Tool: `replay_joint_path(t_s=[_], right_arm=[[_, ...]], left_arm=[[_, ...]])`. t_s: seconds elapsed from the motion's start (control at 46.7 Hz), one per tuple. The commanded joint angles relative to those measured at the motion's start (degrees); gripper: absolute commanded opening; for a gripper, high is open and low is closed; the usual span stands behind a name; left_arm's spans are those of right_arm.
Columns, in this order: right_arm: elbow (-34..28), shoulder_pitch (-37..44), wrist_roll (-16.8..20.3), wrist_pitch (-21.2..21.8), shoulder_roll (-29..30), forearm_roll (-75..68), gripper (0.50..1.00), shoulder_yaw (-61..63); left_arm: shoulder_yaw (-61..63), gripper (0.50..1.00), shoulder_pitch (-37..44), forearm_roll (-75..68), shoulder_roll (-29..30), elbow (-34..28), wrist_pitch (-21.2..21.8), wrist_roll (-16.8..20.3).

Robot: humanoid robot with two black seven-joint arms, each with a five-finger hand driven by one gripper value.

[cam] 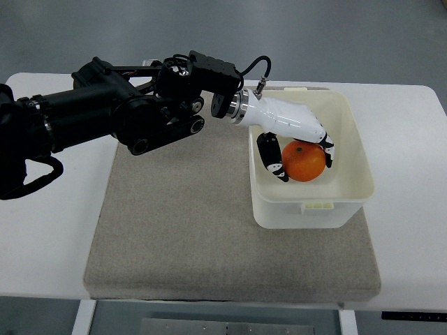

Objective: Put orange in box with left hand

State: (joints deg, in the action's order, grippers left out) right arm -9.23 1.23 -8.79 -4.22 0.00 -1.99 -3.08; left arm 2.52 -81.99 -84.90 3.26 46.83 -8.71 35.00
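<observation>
left hand (297, 143) wraps orange (304, 161) inside box (356, 150) | risk: fingers snag fruit on release, lifting it out | thumb near box's left wall may nudge it

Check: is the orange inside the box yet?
Inside: the orange sits within the box walls, left hand curled around it.

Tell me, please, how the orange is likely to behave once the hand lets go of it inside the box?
Being round, the orange will probably roll a little when the left hand releases it. The white box has walls on all sides, so these should stop it. Its skin looks firm and matte, so slipping seems unlikely.
</observation>
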Motion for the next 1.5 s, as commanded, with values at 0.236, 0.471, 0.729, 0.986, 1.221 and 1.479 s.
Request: replay_joint_path(t_s=[0.236, 0.471, 0.729, 0.986, 1.221, 1.479], right_arm=[[0.0, 0.0, 0.0, 0.0, 0.0, 0.1, 0.926, 0.0], [0.0, -0.1, 0.0, 0.0, 0.0, 0.0, 0.926, 0.0], [0.0, 0.0, 0.0, 0.0, 0.0, 0.0, 0.926, 0.0], [0.0, 0.0, 0.0, 0.0, 0.0, 0.1, 0.926, 0.0], [0.0, 0.0, 0.0, 0.0, 0.0, 0.1, 0.926, 0.0], [0.0, 0.0, 0.0, 0.0, 0.0, 0.0, 0.926, 0.0]], left_arm=[[-0.1, 0.853, 0.1, 0.7, -0.1, -0.1, 0.0, 0.0], [-0.2, 0.917, 0.1, 0.7, -0.1, -0.5, 1.8, 0.0], [-0.2, 0.924, 0.0, 0.8, -0.1, -0.5, 1.8, 0.0], [-1.5, 0.924, -1.4, 0.9, 0.5, -0.5, 4.1, 0.0], [-2.3, 0.924, -4.6, 0.8, 2.9, -1.7, 4.8, 0.0], [-2.3, 0.924, -5.1, 0.9, 5.2, -8.9, 7.7, 0.0]])
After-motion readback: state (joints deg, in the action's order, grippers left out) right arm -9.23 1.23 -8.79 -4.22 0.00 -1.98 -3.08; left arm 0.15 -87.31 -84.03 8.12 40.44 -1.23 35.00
